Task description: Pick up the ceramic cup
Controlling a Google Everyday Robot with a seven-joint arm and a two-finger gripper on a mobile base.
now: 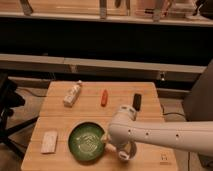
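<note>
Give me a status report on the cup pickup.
Gripper low at the ceramic cup, near table edge. Cup beside green bowl, lift not confirmed. Bowl close alongside.

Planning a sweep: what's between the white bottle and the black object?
In the camera view, a red object lies between the white bottle and the black object. The gripper sits beside the green bowl.

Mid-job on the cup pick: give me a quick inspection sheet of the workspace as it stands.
Surface: wooden table.
Job's things: ceramic cup near the front edge, beside the green bowl, partly under the arm.
Clutter: green bowl; white bottle; orange item; black item; white packet.
Grippers: gripper low between bowl rim and cup; contact unclear.
Cables: dark cable on the floor at right, past the table edge.
Surroundings: dark chair at picture left; shelving behind.
</note>
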